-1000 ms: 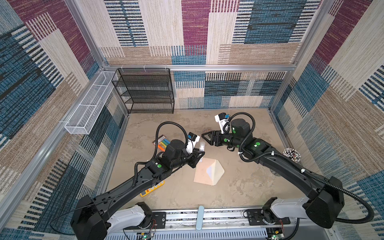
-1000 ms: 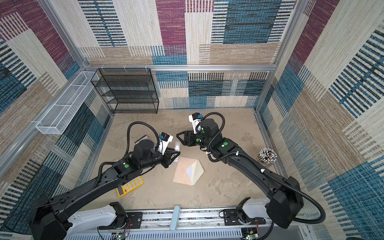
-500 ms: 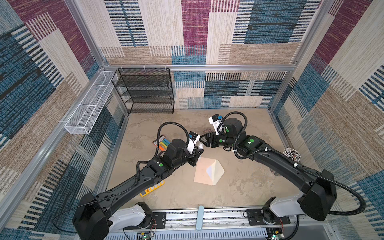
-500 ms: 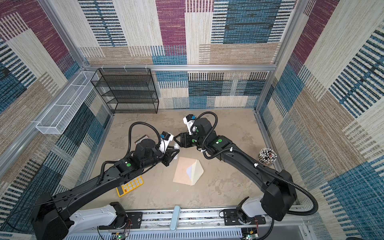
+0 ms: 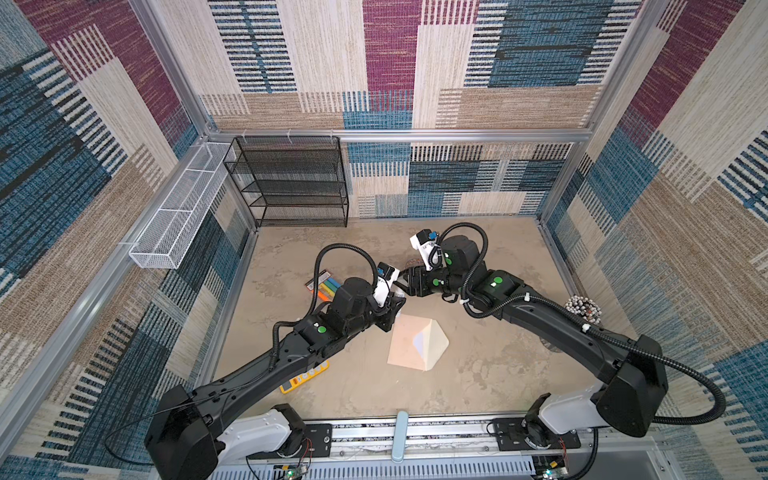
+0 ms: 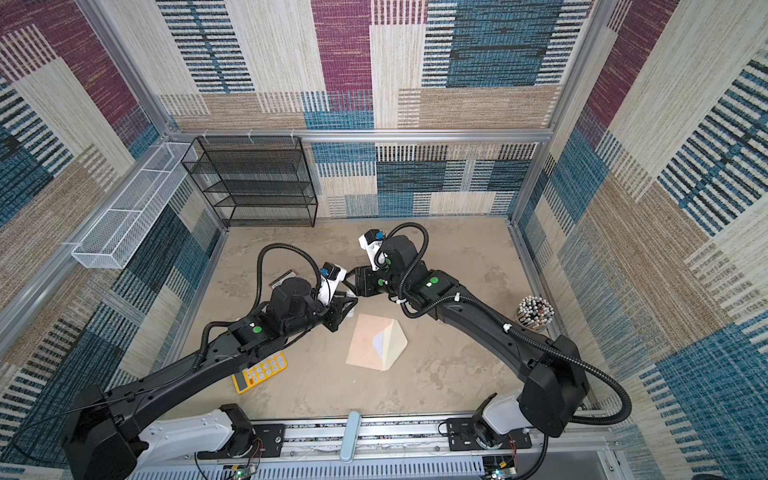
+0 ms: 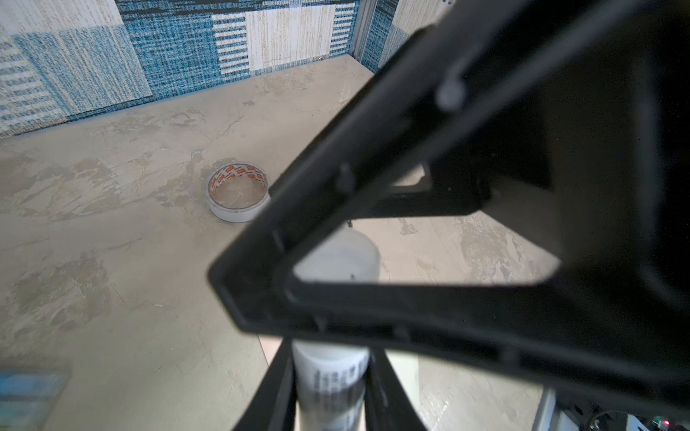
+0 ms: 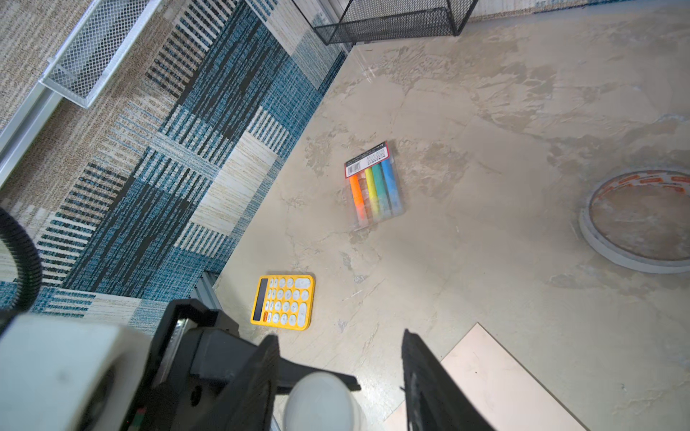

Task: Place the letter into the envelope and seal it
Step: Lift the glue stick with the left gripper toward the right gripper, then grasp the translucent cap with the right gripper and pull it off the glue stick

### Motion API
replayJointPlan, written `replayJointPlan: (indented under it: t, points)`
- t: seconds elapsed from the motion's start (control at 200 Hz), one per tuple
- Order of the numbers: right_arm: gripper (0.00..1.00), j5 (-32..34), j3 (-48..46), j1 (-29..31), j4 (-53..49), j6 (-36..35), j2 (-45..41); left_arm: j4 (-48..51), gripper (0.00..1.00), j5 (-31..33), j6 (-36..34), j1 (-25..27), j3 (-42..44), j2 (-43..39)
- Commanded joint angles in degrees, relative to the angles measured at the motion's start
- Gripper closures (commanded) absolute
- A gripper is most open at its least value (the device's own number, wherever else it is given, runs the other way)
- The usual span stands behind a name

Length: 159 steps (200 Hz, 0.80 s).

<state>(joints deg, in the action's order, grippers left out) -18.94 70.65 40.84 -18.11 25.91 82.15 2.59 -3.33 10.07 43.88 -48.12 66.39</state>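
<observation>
one white printed tube (image 7: 330, 377) is clamped in the left jaws; its cap (image 8: 321, 399) is flanked by the right jaws, set apart. the envelope (image 5: 402, 347) is laid on the desk (image 5: 478, 374) just beside them, flap (image 5: 434, 343) raised, the letter (image 5: 419, 341) showing inside.

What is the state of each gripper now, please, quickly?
Left gripper: closed on the white tube with dark print.
Right gripper: open, its fingers on either side of the tube's white cap.
</observation>
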Motion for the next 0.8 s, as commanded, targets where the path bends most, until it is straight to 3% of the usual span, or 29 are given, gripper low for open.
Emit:
replayJointPlan:
  t: [0.0, 0.291, 0.791]
  points:
    - [0.43, -0.4, 0.7, 0.1, -0.7, -0.2, -0.2, -1.3, 0.85, 1.1, -0.6, 0.0, -0.7, 0.0]
    - [0.39, -1.4, 0.8, 0.4, -1.1, 0.0, -0.5, -1.2, 0.85, 1.4, -0.5, -0.2, -0.9, 0.4]
    - [0.74, 3.3, 2.1, 0.5, -1.7, -1.0, -0.8, -0.6, 0.87, 0.6, 0.0, -0.2, -0.3, 0.6]
